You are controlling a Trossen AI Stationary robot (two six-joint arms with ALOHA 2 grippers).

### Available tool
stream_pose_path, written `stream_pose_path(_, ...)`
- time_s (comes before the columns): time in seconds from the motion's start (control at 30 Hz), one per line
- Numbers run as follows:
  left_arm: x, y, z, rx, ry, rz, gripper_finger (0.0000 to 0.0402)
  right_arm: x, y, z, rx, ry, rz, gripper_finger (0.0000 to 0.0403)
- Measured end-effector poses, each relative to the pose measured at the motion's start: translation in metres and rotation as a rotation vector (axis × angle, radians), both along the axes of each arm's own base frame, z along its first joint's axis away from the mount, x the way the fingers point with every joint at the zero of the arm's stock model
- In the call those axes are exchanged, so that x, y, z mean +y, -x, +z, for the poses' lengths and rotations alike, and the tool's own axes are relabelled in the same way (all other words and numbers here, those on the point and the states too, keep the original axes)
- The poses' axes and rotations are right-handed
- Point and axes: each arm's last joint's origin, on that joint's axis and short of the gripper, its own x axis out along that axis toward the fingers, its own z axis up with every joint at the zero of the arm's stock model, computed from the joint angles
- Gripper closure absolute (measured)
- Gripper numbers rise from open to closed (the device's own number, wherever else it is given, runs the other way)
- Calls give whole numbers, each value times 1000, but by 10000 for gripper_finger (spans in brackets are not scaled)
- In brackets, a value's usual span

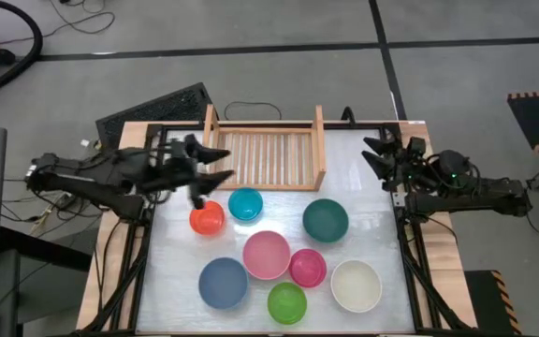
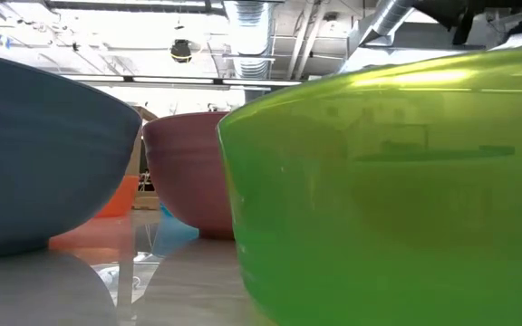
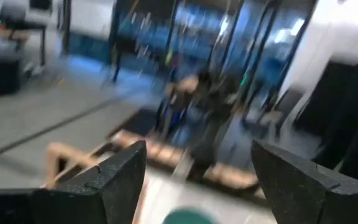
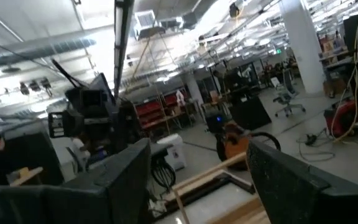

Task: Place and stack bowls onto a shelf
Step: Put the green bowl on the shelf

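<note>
The left gripper [image 1: 215, 167] holds nothing, its jaws wide open, and hangs high above the red-orange bowl [image 1: 207, 218] and the teal bowl [image 1: 245, 203] — a careless descent could knock either one. Beyond it the shelf [image 1: 269, 157] has no bowls. Farther, the right gripper [image 1: 375, 154] — jaws open too — waits at the counter [image 1: 382, 234] edge.

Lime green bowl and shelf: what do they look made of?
Lime green bowl: looks like smooth plastic, slightly translucent with a soft sheen in the low view. Shelf: pale, unpainted wood, going by its slatted base and plain raised side walls.
</note>
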Motion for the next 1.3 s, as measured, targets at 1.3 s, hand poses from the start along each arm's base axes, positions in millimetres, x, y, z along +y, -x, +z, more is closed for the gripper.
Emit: stream_pose_path(1.3, 18, -228, -146, 1000, 87, -30, 125, -4, 5, -65, 606, -231, -169, 110)
